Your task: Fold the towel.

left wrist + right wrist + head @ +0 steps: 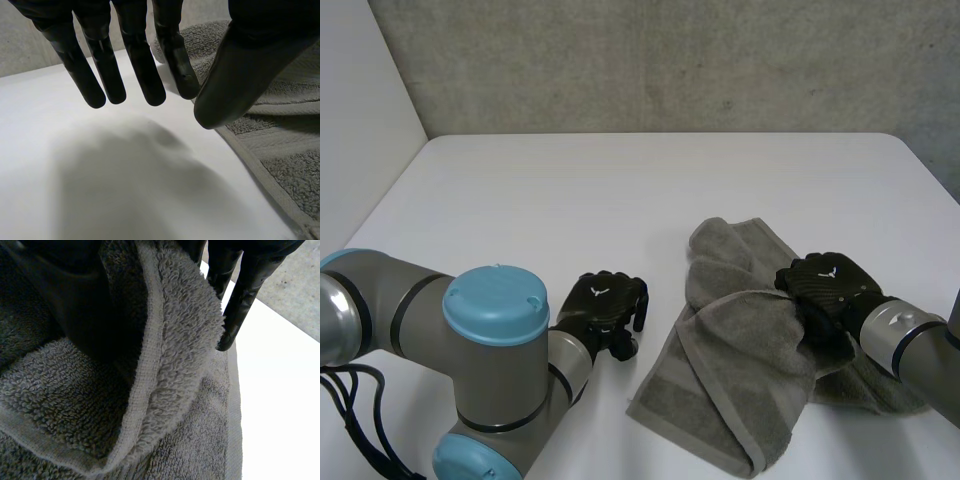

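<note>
The grey towel [740, 345] lies rumpled on the table [620, 200], toward its right, partly hidden under the right hand [828, 285] — which pinches a raised fold between thumb and fingers — while the left hand [602, 302] hangs empty, fingers straight, just beside its hem.

The towel [740, 350] is seen as plain olive-grey, band-edged. The desk [620, 200] is white, the left hand [603, 305] and right hand [828, 285] black, the wall [670, 60] mottled grey.

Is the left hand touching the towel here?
Apart. The head view shows bare white table between the left hand and the towel.
</note>
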You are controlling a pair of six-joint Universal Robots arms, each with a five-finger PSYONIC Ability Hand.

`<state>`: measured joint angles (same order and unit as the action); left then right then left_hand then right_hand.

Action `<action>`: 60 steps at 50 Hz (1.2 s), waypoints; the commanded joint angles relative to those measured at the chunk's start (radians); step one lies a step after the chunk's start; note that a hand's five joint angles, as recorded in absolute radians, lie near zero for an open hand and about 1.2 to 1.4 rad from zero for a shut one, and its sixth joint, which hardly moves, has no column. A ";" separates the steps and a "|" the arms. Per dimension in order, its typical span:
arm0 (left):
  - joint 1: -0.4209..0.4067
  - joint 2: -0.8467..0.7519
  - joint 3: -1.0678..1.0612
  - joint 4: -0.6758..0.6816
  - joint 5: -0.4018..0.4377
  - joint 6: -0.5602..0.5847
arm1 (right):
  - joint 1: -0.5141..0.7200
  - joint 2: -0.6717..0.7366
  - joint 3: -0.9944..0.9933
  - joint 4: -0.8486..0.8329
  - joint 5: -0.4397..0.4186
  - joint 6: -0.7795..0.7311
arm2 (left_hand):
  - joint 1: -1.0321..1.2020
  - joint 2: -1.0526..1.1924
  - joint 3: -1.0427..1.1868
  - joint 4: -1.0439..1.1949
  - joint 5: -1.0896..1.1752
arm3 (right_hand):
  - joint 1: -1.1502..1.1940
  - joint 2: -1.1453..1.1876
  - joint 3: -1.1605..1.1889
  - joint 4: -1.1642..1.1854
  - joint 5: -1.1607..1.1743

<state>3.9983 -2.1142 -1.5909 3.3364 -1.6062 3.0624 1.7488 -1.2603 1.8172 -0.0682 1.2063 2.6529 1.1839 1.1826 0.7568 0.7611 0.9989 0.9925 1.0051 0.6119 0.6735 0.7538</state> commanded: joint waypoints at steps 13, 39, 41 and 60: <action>0.030 -0.001 0.039 0.060 0.019 -0.040 | 0.009 0.048 -0.076 0.042 -0.021 -0.002 | 0.212 0.214 0.639 0.635 0.223 | 0.404 0.391 0.784 0.723 0.468; -0.053 -0.178 0.287 0.041 0.078 -0.083 | 0.005 0.021 -0.093 0.100 -0.022 -0.034 | -0.580 -0.578 -0.153 -0.157 -0.569 | 0.404 0.391 0.784 0.723 0.468; -0.059 -0.184 0.292 0.038 0.098 -0.103 | 0.002 0.015 -0.093 0.100 -0.021 -0.037 | -0.586 -0.584 -0.159 -0.163 -0.575 | 0.404 0.391 0.784 0.723 0.468; -0.091 -0.243 0.312 0.032 0.226 -0.223 | 0.001 0.004 -0.085 0.099 -0.021 -0.039 | -0.138 -0.136 0.290 0.285 -0.127 | 0.404 0.391 0.784 0.723 0.468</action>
<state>3.9073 -2.3325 -1.2902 3.3721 -1.3771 2.8374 1.7457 -1.2559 1.7277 0.0306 1.1859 2.6140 0.8714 0.8684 0.8720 0.8769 0.6940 1.3329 1.3147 1.3269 1.3362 1.1599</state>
